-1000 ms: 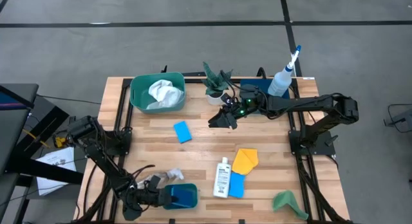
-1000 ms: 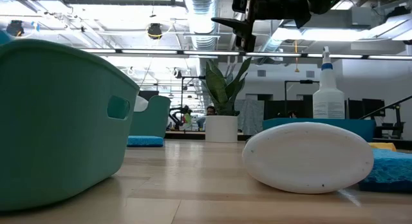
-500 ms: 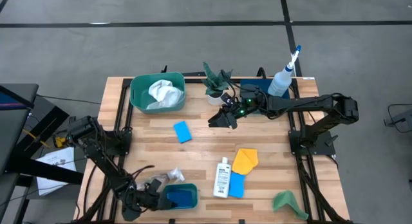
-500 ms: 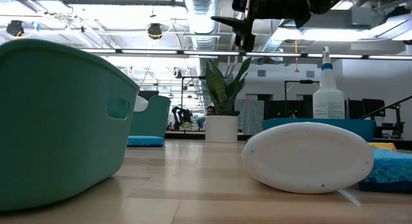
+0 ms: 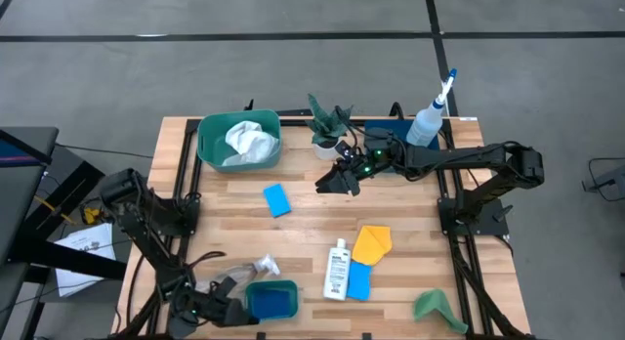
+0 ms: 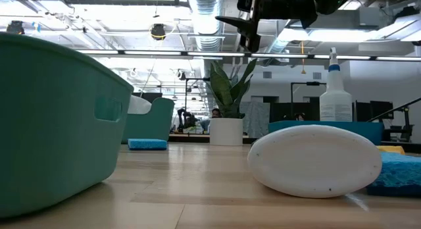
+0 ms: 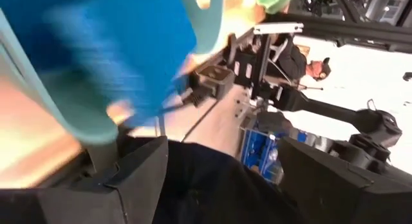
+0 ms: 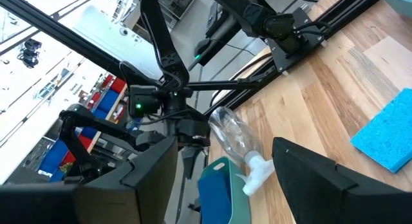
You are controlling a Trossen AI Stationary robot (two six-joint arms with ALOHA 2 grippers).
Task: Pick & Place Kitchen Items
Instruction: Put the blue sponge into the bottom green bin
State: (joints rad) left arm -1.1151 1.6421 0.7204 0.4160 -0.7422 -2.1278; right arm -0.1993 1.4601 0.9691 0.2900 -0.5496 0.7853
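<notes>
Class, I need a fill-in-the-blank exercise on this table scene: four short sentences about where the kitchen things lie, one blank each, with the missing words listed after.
1. The white cloth lies inside the far green ____.
2. The yellow cloth partly covers a blue ____.
3. The small white bottle is lying on its ____.
4. The near green tub holds a ____ sponge.

Missing words: tub; sponge; side; blue
</notes>
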